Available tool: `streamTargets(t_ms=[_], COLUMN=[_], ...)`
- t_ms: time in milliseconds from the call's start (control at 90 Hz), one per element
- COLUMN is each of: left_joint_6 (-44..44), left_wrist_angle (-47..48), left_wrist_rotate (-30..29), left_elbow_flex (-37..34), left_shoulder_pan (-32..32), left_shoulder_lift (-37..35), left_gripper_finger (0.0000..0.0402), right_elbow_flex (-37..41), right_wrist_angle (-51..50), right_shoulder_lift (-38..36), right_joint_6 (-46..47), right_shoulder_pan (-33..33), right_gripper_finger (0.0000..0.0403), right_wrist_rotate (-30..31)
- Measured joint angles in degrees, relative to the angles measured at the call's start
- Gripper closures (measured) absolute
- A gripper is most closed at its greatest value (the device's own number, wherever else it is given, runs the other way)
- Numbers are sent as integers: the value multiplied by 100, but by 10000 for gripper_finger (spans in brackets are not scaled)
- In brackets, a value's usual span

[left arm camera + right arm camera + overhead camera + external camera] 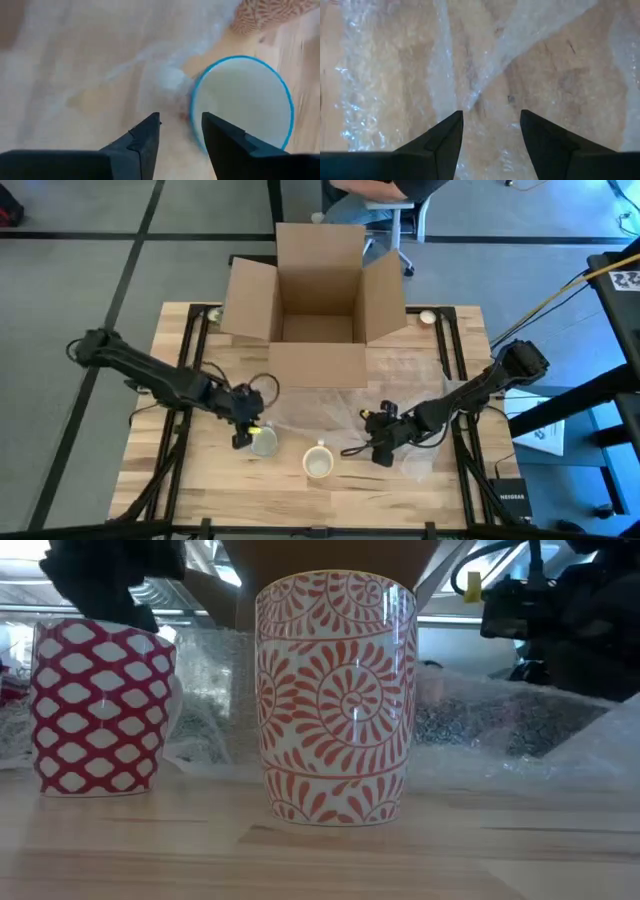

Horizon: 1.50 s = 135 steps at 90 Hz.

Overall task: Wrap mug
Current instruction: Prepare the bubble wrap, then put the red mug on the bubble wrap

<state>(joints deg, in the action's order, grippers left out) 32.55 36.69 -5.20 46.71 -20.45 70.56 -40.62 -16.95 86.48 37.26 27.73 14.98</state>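
The left claw [243, 435] hangs low over the pale wooden surface [200, 490] with its two dark fingers [145, 137] spread a little apart, holding nothing. One fingertip sits just at the rim of the white ceramic mug with the red lattice pattern and blue-edged rim [240, 102], which stands upright right beside the claw. A second mug, a tall cup patterned with orange-red swirls [336, 700], stands upright on the bare wood between the two claws, nearer the front edge.

The right claw [380, 448] is also low, its fingers [445, 137] parted and empty, poised over the crinkled clear bubble wrap sheet [470, 65] that lies loose and rumpled across the surface beneath it. The wrap is glossy, creased into ridges.

Beyond both claws, an open brown cardboard box [318, 295] stands with its flaps up.
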Motion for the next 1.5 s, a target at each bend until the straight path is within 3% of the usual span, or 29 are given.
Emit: streamTargets(t_ms=[322,544,767,944,1100,1300,1500], left_joint_6=[128,142,556,644,453,462,610], left_wrist_angle=[-87,-82,124,1075,1357,1661,1523], left_wrist_rotate=[-22,71,375,38,116,72,446], left_elbow_flex=[12,3,118,957,1563,1338,918], left_shoulder_pan=[-59,-112,-568,-856,-892,-853,-848], left_shoulder_lift=[788,838,419,105,-26,132,359], left_gripper_finger=[278,388,396,397,398,399,399], right_elbow_flex=[0,-236,-761,-857,-629,-346,-514], right_wrist_angle=[16,-42,-442,-615,-688,-627,109], right_shoulder_lift=[0,0,-4,-4,-4,4,4], right_joint_6=[-2,-22,-213,-314,-255,118,-715], right_shoulder_pan=[0,2,83,79,121,156,115], right_gripper_finger=[217,217,217,217,217,217,217], right_wrist_rotate=[1,-38,-96,43,246,274,1056])
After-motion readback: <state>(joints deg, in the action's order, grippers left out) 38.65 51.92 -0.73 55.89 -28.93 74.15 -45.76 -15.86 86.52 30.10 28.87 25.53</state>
